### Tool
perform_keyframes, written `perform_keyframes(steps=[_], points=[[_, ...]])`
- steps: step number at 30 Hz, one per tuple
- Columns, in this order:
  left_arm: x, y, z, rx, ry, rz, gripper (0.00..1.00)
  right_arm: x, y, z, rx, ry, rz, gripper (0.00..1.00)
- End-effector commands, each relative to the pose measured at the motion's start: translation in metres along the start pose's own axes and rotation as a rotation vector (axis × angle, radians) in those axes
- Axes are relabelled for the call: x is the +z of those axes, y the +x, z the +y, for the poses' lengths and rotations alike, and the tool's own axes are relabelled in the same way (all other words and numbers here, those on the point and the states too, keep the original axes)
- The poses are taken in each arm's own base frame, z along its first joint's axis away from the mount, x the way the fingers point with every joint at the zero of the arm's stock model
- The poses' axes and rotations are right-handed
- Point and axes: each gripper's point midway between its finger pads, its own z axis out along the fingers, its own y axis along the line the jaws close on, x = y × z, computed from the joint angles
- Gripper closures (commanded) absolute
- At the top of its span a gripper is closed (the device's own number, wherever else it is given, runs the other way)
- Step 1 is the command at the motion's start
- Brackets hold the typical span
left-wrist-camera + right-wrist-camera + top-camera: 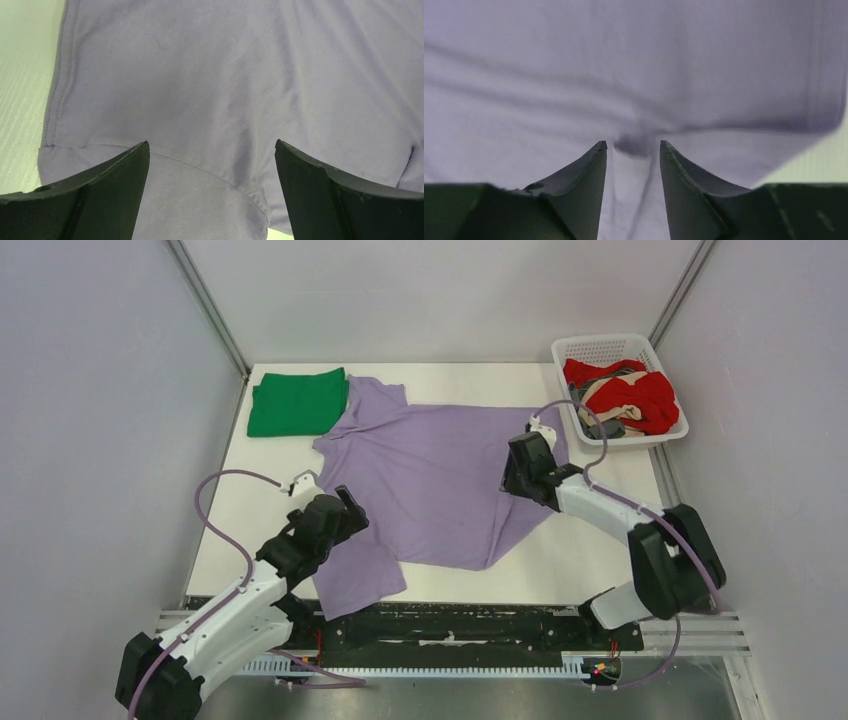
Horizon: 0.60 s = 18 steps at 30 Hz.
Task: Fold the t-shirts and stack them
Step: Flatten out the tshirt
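A large pale lavender t-shirt lies spread across the middle of the white table, with one sleeve hanging toward the near edge. A folded bright green t-shirt lies at the far left, touching the lavender shirt's sleeve. My left gripper is open just above the lavender cloth near a sleeve seam, jaws wide apart. My right gripper sits at the shirt's right edge. Its jaws are partly open just above a puckered fold of the lavender cloth.
A white lattice basket stands at the far right corner and holds red, tan and grey shirts. Grey walls enclose the table on three sides. A black rail runs along the near edge.
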Motion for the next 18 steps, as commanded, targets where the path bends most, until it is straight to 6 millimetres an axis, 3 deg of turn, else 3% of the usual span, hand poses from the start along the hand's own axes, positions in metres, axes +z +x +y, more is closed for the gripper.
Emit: perform_keyframes(steps=[1,4,6,9,13,18], points=[[-0.001,-0.019,-0.014,0.009,0.026,-0.053,0.0,0.015,-0.064,0.047,-0.014,-0.08,-0.129,0.43],[0.0,-0.017,-0.017,0.007,0.036,-0.042,0.0,0.011,-0.072,0.058,-0.068,-0.126,-0.136,0.2],[0.002,-0.015,-0.018,0.006,0.04,-0.035,0.0,0.001,-0.072,0.051,-0.116,-0.127,-0.155,0.02],[0.004,-0.012,-0.021,0.004,0.053,-0.025,0.0,-0.01,-0.051,0.036,-0.204,-0.146,-0.135,0.02],[0.007,-0.009,-0.024,0.014,0.054,-0.008,0.0,-0.014,-0.008,0.025,-0.258,-0.202,-0.04,0.03],[0.011,-0.002,-0.024,0.016,0.054,0.015,0.0,-0.007,0.014,0.019,-0.247,-0.214,0.009,0.16]])
